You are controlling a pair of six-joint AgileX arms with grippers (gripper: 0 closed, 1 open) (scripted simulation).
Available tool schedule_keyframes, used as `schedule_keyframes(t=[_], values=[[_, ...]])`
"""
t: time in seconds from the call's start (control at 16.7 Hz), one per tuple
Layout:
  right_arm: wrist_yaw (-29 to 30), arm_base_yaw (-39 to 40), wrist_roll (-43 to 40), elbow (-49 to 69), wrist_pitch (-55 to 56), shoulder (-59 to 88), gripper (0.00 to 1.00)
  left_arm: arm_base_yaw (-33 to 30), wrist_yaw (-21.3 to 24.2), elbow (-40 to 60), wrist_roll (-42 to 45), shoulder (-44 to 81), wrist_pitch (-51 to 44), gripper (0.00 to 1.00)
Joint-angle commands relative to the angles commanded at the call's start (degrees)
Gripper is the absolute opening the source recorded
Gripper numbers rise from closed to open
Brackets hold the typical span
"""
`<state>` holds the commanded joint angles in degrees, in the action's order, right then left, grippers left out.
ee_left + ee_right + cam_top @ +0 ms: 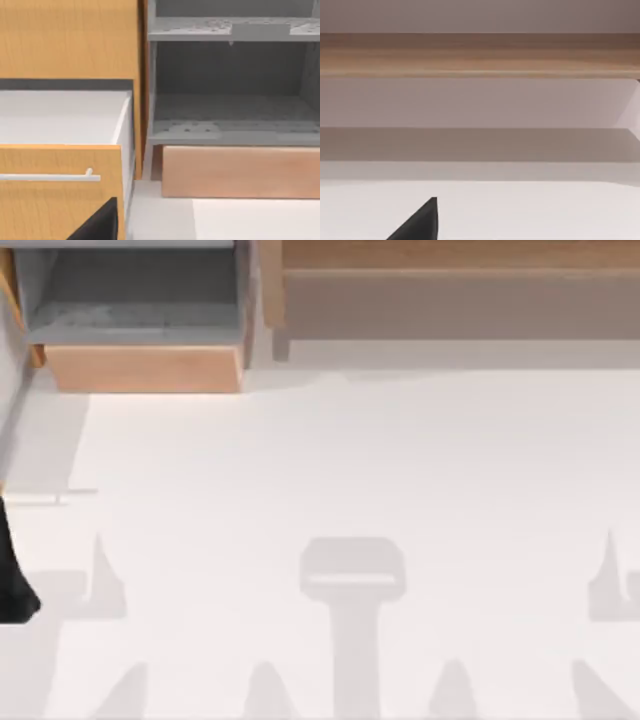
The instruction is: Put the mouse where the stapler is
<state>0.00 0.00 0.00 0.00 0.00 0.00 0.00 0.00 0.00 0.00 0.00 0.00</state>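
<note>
white table (350,460) is seen from above, carrying only grey shadows (352,580) along its near edge. a dark part of the left arm (14,570) is seen at the table's left edge.

at the far left a grey shelf unit (140,300) with a wooden base board (140,368) is seen. at the far right a long wooden shelf (460,300) runs along the back.

left wrist view: the grey shelf unit (230,110) is faced straight on, two compartments stacked, with the wooden base board (240,172) below on the table (250,220). just beside it a wooden cabinet (65,40) is seen with a drawer (60,117) pulled out; the drawer has a white inside and a wooden front with a white bar handle (50,176). a dark wedge of the left gripper (100,222) is seen in front of the drawer front.

right wrist view: the long wooden shelf (480,55) is faced across the table (545,210), with a dark wedge of the right gripper (420,225) over the table surface.

jaw state cannot be told for either gripper. position of mouse and stapler cannot be told.
</note>
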Motion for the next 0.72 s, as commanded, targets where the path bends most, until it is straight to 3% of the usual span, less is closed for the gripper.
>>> schedule_keyframes(t=[0.36, 0.72], values=[[0.0, 0.0, 0.0, 0.0, 0.0, 0.0, 1.0, 2.6, -0.3, 5.6, 2.2, 5.6, -3.9, 1.0], [0.0, 0.0, 0.0, 0.0, 0.0, 0.0, 1.0, 10.7, -0.8, 29.3, 9.9, 30.5, -18.6, 1.0]])
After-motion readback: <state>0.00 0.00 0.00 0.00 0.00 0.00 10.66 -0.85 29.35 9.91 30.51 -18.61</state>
